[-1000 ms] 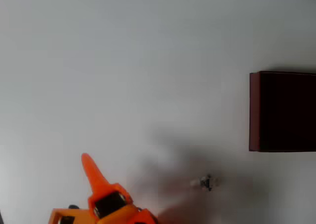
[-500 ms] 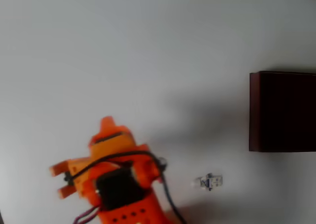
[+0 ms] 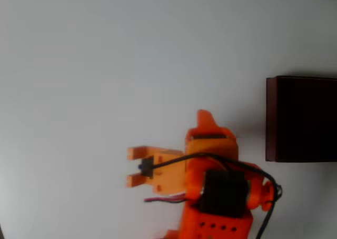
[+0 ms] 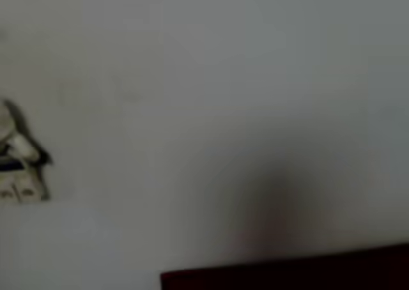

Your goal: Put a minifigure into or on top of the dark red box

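- The tiny whitish-grey plastic toy minifigure [image 4: 16, 168], with small dark and yellowish details, lies flat on the table at the far left edge of the wrist view, partly cut off by the frame and blurred. In the overhead view the arm covers the spot where it would lie.
- Judging by its look, it is very light, rigid and smooth, so it will likely skid or flip if nudged from one side and could pop out of a loose pinch.
- The safest hold is probably across the torso, the broadest solid part, with the fingers closing evenly on both sides; thin limbs or the head look like poor places to squeeze.
- The orange two-finger plastic gripper [image 3: 135, 167] points down at the table in the overhead view. Its two fingers stand apart with a clear gap, and nothing is between them.
- The plain pale grey table [image 3: 105, 65] is smooth and matte, giving the figure little to brace against.
- The dark red rectangular box with thin walls and a near-black inside [image 3: 301, 119] sits at the right edge of the overhead view, close beside the arm's body, and its rim shows along the bottom of the wrist view [image 4: 287, 276].
- The figure is not yet in or on the box.
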